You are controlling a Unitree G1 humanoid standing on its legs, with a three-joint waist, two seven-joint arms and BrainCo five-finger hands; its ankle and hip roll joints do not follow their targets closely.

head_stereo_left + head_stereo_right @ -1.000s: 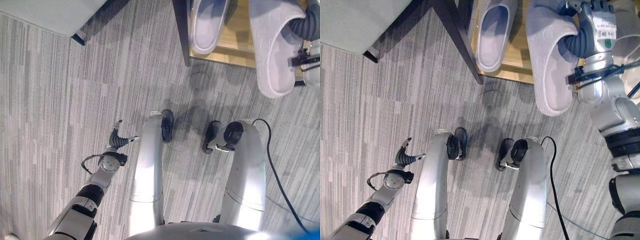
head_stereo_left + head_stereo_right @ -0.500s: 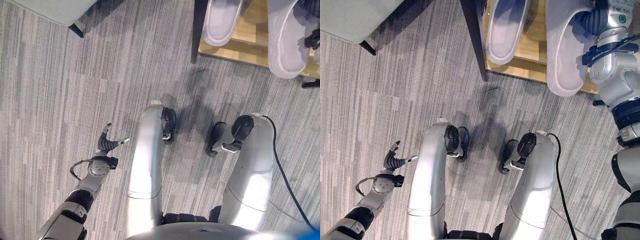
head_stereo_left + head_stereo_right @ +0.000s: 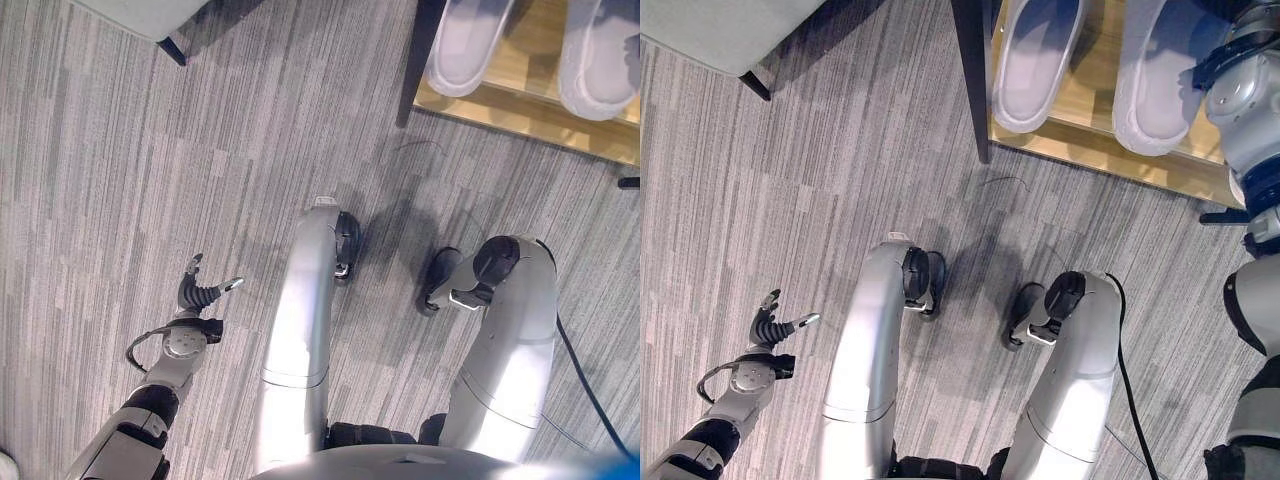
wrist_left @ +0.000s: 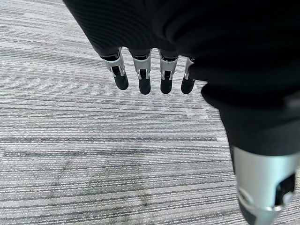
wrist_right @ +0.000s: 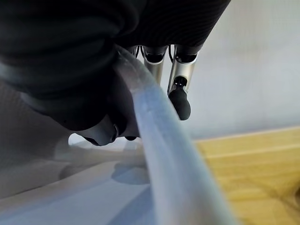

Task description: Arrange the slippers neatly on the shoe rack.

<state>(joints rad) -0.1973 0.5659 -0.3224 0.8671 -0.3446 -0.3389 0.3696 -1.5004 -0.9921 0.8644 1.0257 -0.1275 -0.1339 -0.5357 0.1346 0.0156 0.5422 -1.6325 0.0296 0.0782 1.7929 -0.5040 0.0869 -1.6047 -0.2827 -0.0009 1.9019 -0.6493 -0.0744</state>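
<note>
While the head views are looking down, two pale lilac-grey slippers are lying side by side, heels toward the robot, on the light wooden shelf of the shoe rack [image 3: 1090, 140]: left slipper [image 3: 1035, 60], right slipper [image 3: 1155, 90]. Both are smooth, rounded, soft-looking moulded shapes. A dark upright post [image 3: 973, 75] is edging the rack. Grey striped carpet [image 3: 790, 230] is covering the floor, and a pale grey furniture corner on a dark leg [image 3: 150, 15] is showing nearby.

Left eye view: left hand [image 3: 197, 292] is hanging low over the carpet, well apart from the rack, fingers spread and relaxed, holding nothing.

Left wrist view: silver dark-tipped fingers [image 4: 144, 75] are hanging straight above the carpet.

Right wrist view: right hand [image 5: 112, 126] is pinching the right slipper's thin translucent upper edge, fingers [image 5: 180, 98] on one side, thumb on the other, above the wooden shelf.
</note>
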